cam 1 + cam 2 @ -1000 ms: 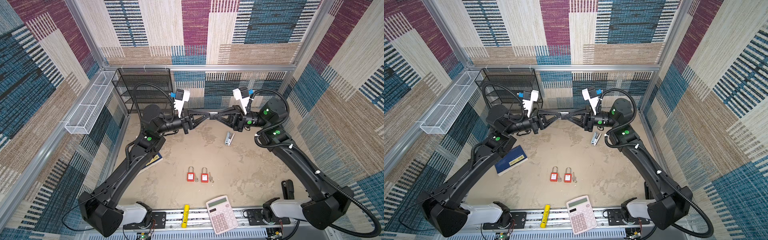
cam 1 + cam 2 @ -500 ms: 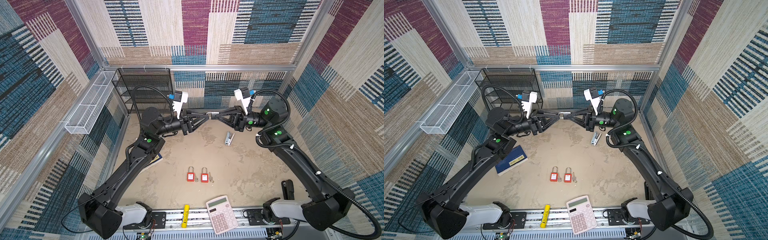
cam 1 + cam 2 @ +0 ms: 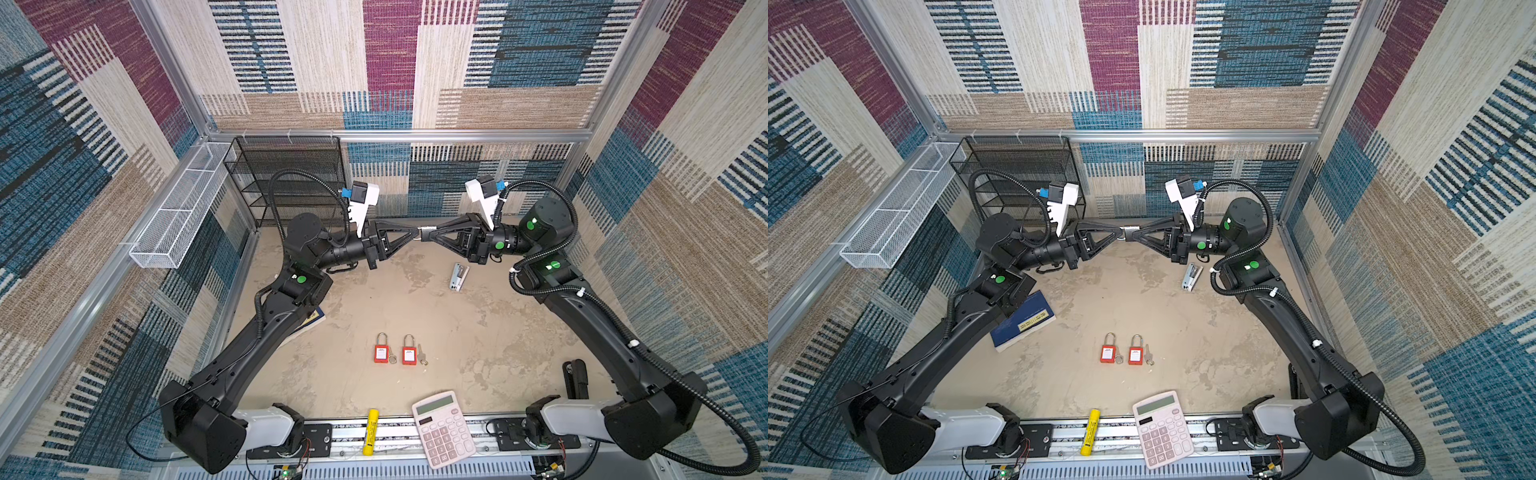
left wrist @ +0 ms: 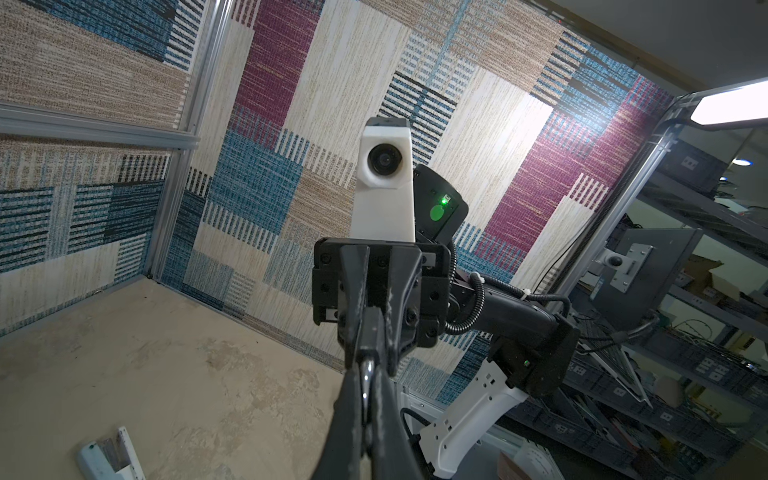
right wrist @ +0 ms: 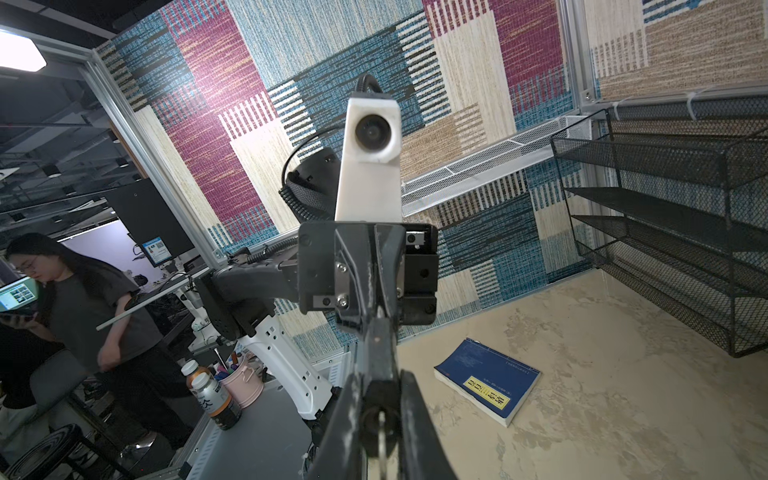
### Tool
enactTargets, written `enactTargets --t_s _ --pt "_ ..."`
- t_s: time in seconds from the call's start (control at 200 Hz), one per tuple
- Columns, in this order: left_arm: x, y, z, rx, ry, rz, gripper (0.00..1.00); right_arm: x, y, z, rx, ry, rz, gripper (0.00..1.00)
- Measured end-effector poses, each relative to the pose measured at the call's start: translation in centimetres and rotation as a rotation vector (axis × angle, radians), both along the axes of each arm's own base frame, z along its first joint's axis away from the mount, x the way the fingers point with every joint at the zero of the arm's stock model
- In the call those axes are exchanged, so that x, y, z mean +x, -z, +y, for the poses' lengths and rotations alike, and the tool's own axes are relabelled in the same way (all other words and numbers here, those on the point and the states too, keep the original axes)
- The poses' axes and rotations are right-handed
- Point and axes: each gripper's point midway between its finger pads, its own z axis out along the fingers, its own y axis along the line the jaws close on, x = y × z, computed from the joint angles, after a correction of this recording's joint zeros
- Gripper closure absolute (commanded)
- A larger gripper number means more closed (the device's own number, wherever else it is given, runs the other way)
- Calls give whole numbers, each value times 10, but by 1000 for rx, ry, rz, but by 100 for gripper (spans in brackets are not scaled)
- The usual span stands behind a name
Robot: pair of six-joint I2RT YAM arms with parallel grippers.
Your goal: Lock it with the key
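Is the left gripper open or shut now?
Shut. The left gripper has its fingers closed together on a small metal piece, which the right gripper holds too.

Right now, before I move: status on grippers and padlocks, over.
Left gripper, right gripper both shut, tip to tip mid-air on one small silver metal piece. Two red padlocks on table, untouched, keys beside. Nothing blocking.

The mottled beige table (image 3: 490,332) carries a black mesh rack (image 3: 291,178) in its back left corner, a blue book (image 3: 1022,321) near the left edge and a stapler (image 3: 459,276) toward the back right. Between the middle and the front edge lie a red padlock (image 3: 381,353) and a second red padlock (image 3: 409,355) just beside it (each with a small key (image 3: 422,356) alongside). A calculator (image 3: 444,428) and a yellow tube (image 3: 370,432) lie at the front edge.
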Motion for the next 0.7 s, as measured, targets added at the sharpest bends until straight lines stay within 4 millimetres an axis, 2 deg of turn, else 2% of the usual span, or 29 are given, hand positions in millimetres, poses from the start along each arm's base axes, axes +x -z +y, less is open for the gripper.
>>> enactTargets --t_s 0.125,0.15,0.19,0.295,0.426,0.701 --pt "0 0 0 0 0 0 100 0 0 0 0 0 0 99" --pt "0 0 0 0 0 0 100 0 0 0 -1 0 1 96" --pt "0 0 0 0 0 0 100 0 0 0 -1 1 2 85" --pt "0 0 0 -2 1 -4 100 1 0 0 -2 7 -7 67" --pt "-1 0 0 -3 0 -4 100 1 2 0 -8 9 1 55" --pt "-3 -4 4 -8 -9 -17 100 0 0 -6 -18 34 -13 54"
